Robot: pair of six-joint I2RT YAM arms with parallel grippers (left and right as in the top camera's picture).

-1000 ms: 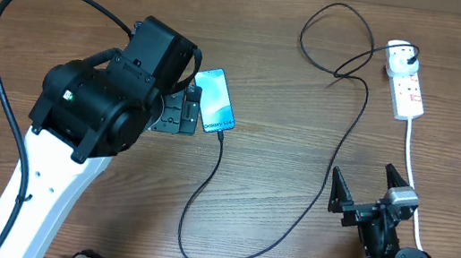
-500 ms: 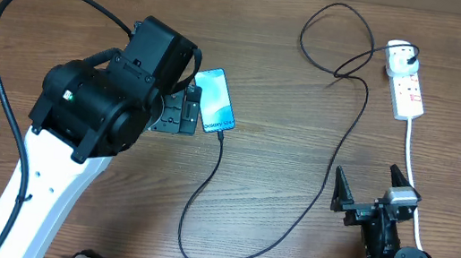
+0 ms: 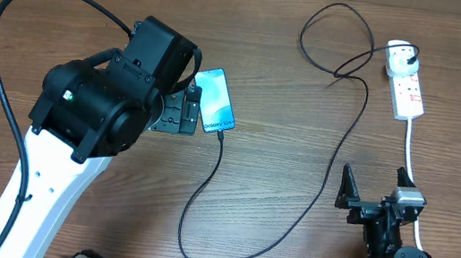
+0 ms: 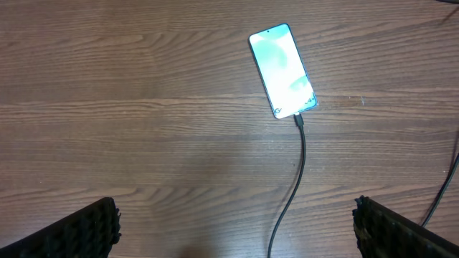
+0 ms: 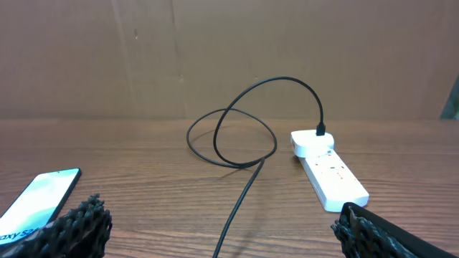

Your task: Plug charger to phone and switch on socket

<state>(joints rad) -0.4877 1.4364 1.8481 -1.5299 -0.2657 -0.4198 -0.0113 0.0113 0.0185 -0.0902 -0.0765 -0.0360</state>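
The phone (image 3: 215,100) lies face up left of the table's middle, its screen lit (image 4: 282,70). The charger (image 3: 334,162), a thin black cable, has its tip (image 4: 299,120) at the phone's lower edge. It loops across the table to a white plug (image 5: 321,130) in the socket (image 3: 406,85), a white strip at the far right. My left gripper (image 4: 235,218) hovers open above the table just short of the phone, the cable running between its fingers. My right gripper (image 3: 374,178) stands open near the front edge, well short of the socket (image 5: 330,175).
The socket's thick white cord (image 3: 411,154) runs down the right side past my right gripper. A brown cardboard wall (image 5: 215,57) closes the back of the table. My left arm's bulk (image 3: 97,110) covers the table left of the phone.
My right gripper has shifted slightly to the right, staying open. The left arm, phone and cable have not moved.
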